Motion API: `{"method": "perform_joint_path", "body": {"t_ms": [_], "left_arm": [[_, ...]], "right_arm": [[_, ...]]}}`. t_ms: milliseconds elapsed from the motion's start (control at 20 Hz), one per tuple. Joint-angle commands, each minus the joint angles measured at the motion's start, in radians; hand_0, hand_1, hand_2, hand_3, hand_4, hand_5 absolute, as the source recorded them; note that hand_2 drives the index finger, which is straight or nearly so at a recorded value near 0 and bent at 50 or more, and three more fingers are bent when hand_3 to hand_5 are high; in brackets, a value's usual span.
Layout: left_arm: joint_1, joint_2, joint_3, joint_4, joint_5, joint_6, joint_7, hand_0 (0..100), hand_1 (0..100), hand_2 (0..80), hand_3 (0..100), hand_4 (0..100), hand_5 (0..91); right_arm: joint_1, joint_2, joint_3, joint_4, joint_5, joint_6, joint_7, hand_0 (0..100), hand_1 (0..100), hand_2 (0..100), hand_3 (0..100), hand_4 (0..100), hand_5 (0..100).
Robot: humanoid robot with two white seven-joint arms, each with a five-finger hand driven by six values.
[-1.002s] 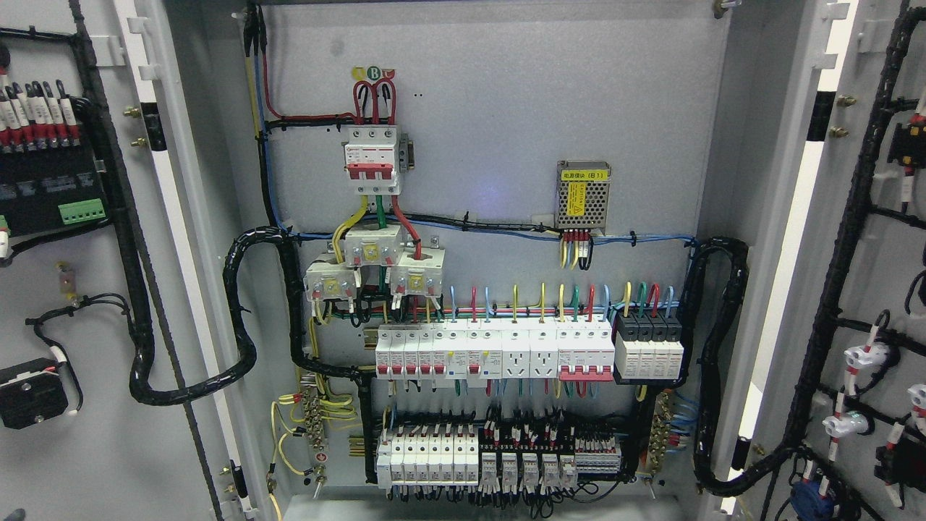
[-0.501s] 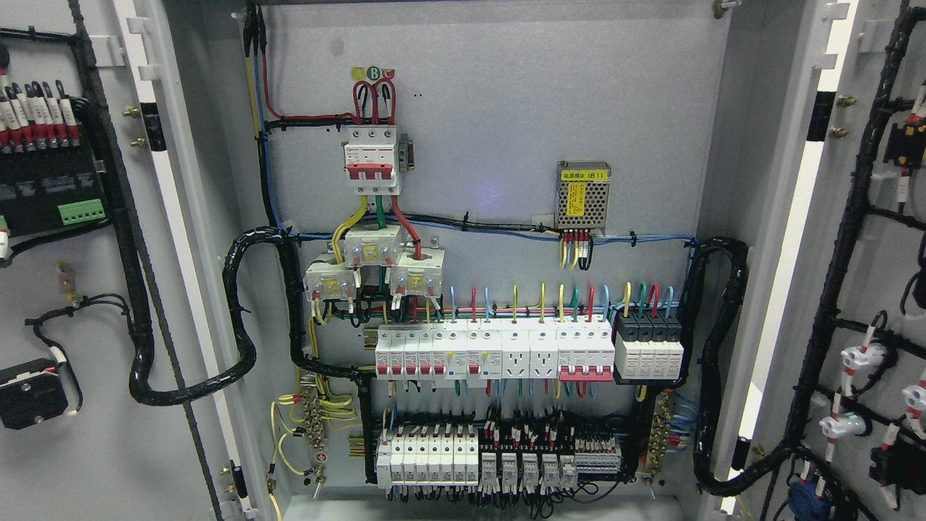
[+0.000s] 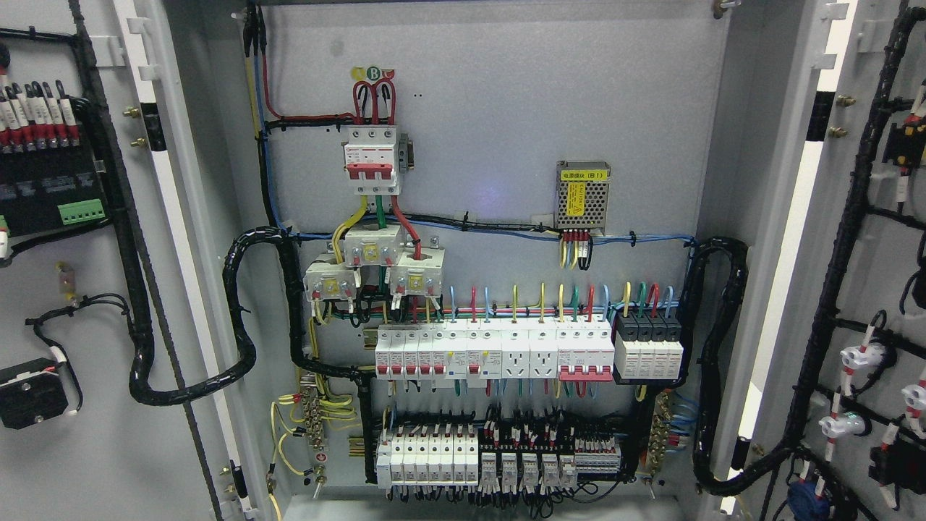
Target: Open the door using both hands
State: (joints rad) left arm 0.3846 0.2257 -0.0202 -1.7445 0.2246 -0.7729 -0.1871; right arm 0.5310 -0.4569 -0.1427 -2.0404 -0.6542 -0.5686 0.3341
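Doors both stand swung wide: you see the left door (image 3: 87, 289) at the picture's left, the right door (image 3: 868, 289) at its right, each wired inside. Between them, the cabinet (image 3: 506, 145) shows breakers (image 3: 492, 354). Neither hand is in view.

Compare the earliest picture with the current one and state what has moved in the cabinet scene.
The grey right-hand cabinet door, carrying black wiring and white connectors, has swung slightly toward closed: its fittings have shifted slightly left in the picture. The grey left-hand door and the white circuit breakers on the back panel stayed put. No robot hand shows.
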Motion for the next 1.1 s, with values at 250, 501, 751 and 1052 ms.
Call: {"method": "perform_joint_path", "body": {"t_ms": [250, 501, 751, 1052], "left_arm": [[0.083, -0.151, -0.014, 0.082, -0.074, -0.166, -0.002, 0, 0, 0.0, 0, 3, 0.0], [0.115, -0.138, -0.012, 0.216, -0.083, -0.166, -0.002, 0, 0, 0.0, 0, 3, 0.0], [0.154, -0.121, -0.014, 0.379, -0.082, -0.166, -0.002, 0, 0, 0.0, 0, 3, 0.0], [0.169, -0.112, -0.021, 0.597, -0.085, -0.166, -0.003, 0, 0, 0.0, 0, 3, 0.0]], "right_arm": [[0.125, 0.055, 0.316, 0.149, 0.116, -0.01, -0.006, 23, 0, 0, 0, 0, 0], [0.161, 0.073, 0.376, 0.209, 0.125, -0.011, -0.01, 23, 0, 0, 0, 0, 0], [0.205, 0.096, 0.408, 0.313, 0.123, -0.039, -0.015, 23, 0, 0, 0, 0, 0], [0.257, 0.145, 0.425, 0.48, 0.123, -0.047, -0.015, 23, 0, 0, 0, 0, 0]]}}
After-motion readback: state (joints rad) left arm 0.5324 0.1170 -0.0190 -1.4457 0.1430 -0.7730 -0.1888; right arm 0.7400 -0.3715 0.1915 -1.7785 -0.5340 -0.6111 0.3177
